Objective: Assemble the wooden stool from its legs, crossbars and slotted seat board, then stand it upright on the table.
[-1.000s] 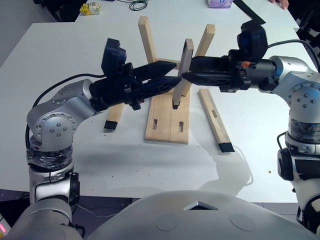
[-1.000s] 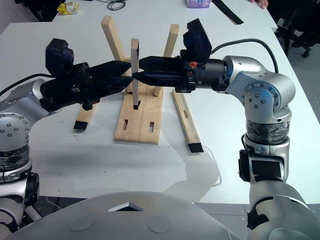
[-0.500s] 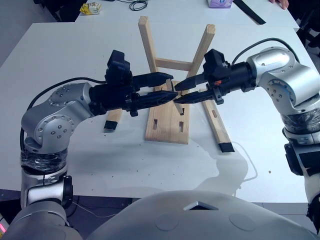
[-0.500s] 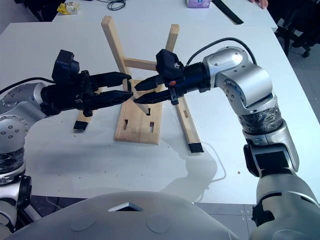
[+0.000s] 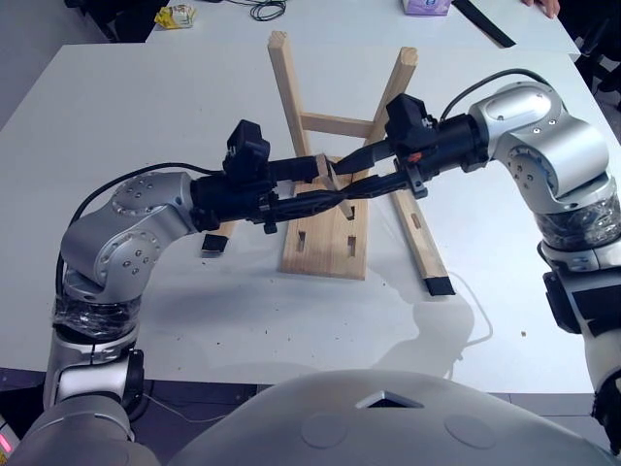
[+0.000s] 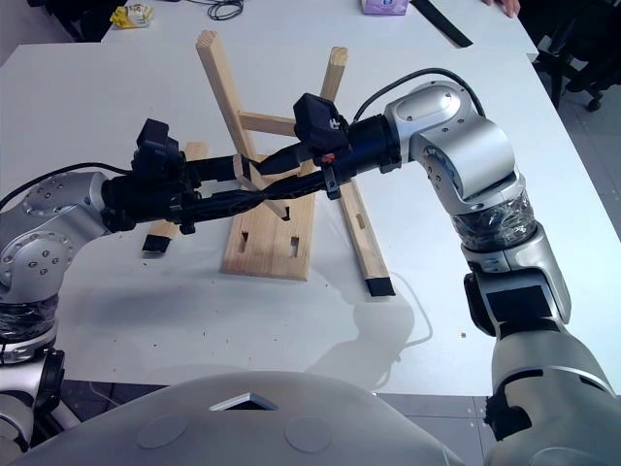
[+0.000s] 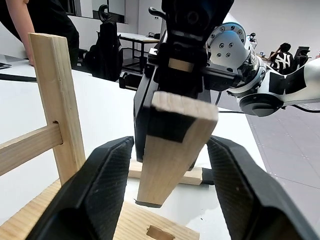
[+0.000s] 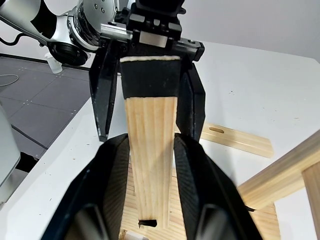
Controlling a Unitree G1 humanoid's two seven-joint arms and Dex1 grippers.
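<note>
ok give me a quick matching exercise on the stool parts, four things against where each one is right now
Things
1. seat board
2. held crossbar
3. loose leg with a visible slot
4. crossbar

Places
a. joining the two standing legs at the board's far end
b. lying on the table, on the robot's right of the board
c. flat on the table, slots facing up
d. clamped between the right gripper fingers, tilted over the board

Pairs: 1-c, 2-d, 3-b, 4-a
</note>
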